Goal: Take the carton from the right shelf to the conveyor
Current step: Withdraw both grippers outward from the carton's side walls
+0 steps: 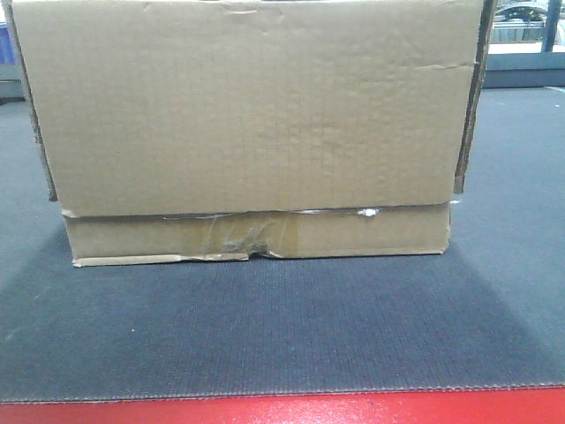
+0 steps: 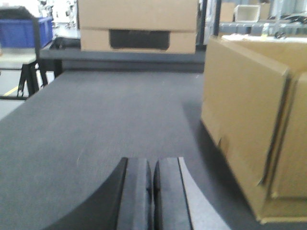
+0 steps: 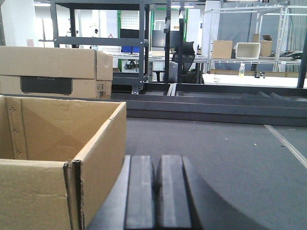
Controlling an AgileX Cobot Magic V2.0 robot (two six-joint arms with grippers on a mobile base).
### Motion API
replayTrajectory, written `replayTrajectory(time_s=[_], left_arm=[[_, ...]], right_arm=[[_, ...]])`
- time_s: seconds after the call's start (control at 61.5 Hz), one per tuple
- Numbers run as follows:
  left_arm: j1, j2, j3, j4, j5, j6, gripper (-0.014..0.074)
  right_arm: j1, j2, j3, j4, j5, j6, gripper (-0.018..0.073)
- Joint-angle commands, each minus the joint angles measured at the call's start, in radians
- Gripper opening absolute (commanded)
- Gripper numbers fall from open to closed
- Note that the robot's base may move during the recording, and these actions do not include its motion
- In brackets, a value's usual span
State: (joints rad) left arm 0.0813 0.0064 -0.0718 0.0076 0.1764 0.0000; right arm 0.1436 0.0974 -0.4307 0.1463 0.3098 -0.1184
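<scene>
Two end effectors show, one in each wrist view, and both have their pads pressed flat together with nothing between them. The left end effector (image 2: 152,196) hangs low over the belt with the carton (image 2: 254,124) just to its right, apart from it. The right end effector (image 3: 157,196) sits just beside the carton's (image 3: 57,158) open top corner, on the carton's right, and no contact is visible there either.

One carton is the task's own, and it stands on the conveyor (image 1: 282,327), its taped lower seam facing the front camera and the red edge strip (image 1: 282,411) running along the belt's near side. Neither arm is holding it. Judging by this, the transfer looks essentially done: the carton rests flat on the belt (square to the camera, not tilted), and what remains is probably only for the arms to draw clear.

Counting outward: a second cardboard box (image 3: 53,72), closed, with a dark handle slot, sits at the belt's far end, so two boxes are on or near the belt. Behind it stand a dark metal rack (image 3: 100,43), a black office chair (image 3: 184,57) and a far bench carrying a small brown box (image 3: 222,49) and one pale bin (image 3: 247,50). One blue plastic bin (image 2: 21,31) shows at the left wrist view's upper left. The right shelf itself I cannot pick out in any view.
</scene>
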Motion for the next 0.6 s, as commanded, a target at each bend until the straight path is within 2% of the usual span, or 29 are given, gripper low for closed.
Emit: replayTrajectory(time_s=[0.0, 0.033, 0.065, 0.146, 0.585], left_arm=[[0.013, -0.006, 0.072, -0.019, -0.141, 0.006, 0.0015], [0.013, -0.006, 0.072, -0.026, -0.163, 0.006, 0.0015], [0.013, -0.006, 0.072, -0.026, -0.104, 0.006, 0.0015], [0.013, -0.006, 0.072, -0.026, -0.088, 0.006, 0.0015], [0.013, -0.006, 0.072, -0.026, -0.09, 0.006, 0.0015]], right_arm=[[-0.005, -0.004, 0.004, -0.013, -0.026, -0.005, -0.0069], [-0.005, -0.004, 0.004, -0.013, -0.026, -0.005, -0.0069], [-0.005, -0.004, 0.004, -0.013, -0.026, -0.005, -0.0069], [-0.005, -0.004, 0.004, -0.013, -0.026, -0.005, -0.0069], [-0.005, -0.004, 0.004, -0.013, -0.026, -0.005, -0.0069]])
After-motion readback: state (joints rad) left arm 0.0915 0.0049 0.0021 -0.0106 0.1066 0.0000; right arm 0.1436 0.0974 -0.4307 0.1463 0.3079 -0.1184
